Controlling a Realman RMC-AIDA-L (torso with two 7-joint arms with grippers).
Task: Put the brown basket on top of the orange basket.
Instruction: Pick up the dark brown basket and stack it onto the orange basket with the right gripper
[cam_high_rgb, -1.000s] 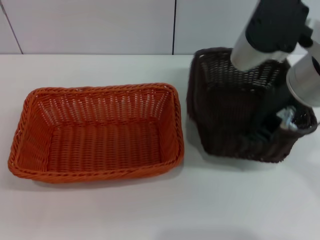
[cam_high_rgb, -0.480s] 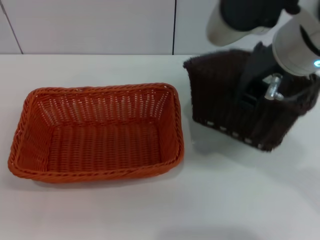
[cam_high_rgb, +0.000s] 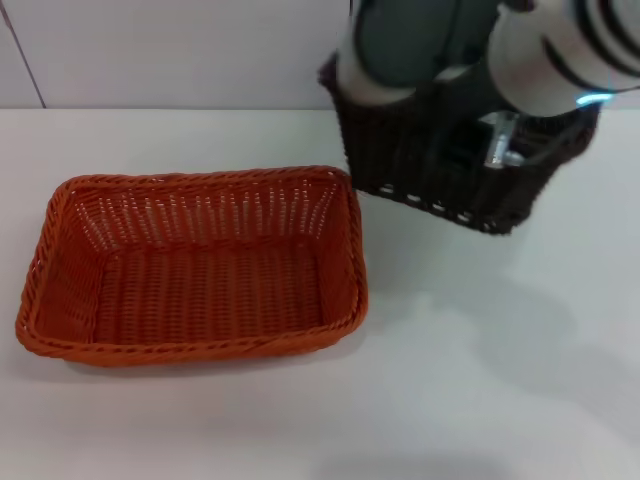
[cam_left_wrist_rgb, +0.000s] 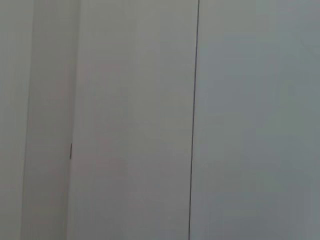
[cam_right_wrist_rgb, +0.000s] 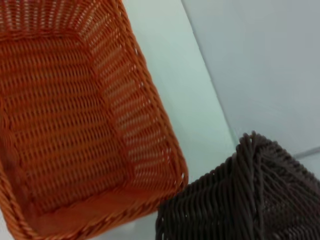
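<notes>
Jaws of the right gripper (cam_high_rgb: 497, 150) are pinching the brown basket (cam_high_rgb: 440, 170), which is hanging tilted above the table (cam_high_rgb: 480, 380), right of the orange basket (cam_high_rgb: 195, 265). Such a one-sided hold is risking slippage or crooked landing.

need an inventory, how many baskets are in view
2. The orange basket rests on the table's left side; the brown basket is lifted off the table at the back right, held by the right gripper.

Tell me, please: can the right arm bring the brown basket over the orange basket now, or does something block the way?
Probably yes. The right gripper holds the brown basket lifted off the table, beside the orange basket. The orange basket is empty, and nothing stands between them.
</notes>
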